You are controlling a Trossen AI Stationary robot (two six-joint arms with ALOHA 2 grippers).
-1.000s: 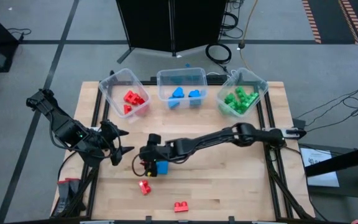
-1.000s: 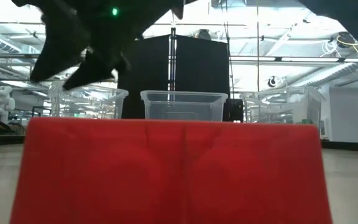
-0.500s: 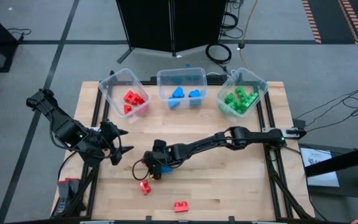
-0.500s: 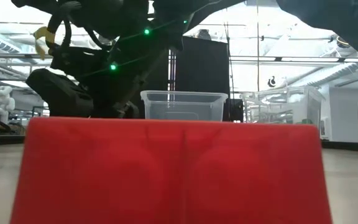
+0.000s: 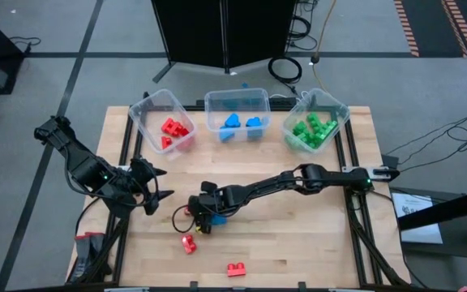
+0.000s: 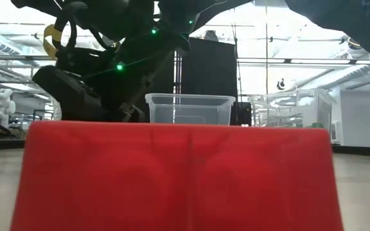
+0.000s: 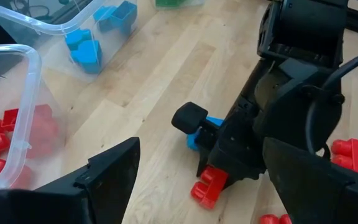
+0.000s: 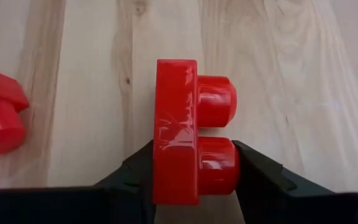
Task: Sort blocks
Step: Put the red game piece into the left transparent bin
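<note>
1. Front of table: front red brick point(image 5: 235, 268) lies alone near the front edge, well clear of both arms. It fills the low view, so that cam can't check much behind it. Low risk here, but it's unsorted.
2. Loose red brick point(image 5: 189, 243) sits just beside the right gripper point(image 5: 203, 219). Risk: a sideways drag on lift-off could knock it toward the edge.
3. Right gripper is down at table level, mid-table. Its jaws look closed on the gripped red brick point(image 8: 188, 155), one finger on the flat base, the other against the studs. Risk: studs are rounded, so the hold may be uneven and the brick could twist or pop out on lift.
4. Blue brick point(image 7: 194, 140) is tucked right against that gripper, beside the gripped brick. Risk: it gets pinched or dragged along and ends up w/ the reds.
5. Left gripper point(image 5: 154, 193) waits at the table's left side, jaws spread wide, holding nothing. It's near the likely path to the red bin point(image 5: 140, 113), so the arms could clash.
6. Far edge: red bin, blue bin point(image 5: 236, 92) and green bin point(image 5: 331, 101) stand in a row, close together. Risk: a release off-target lands in the blue bin or hits a rim and bounces out.
</note>
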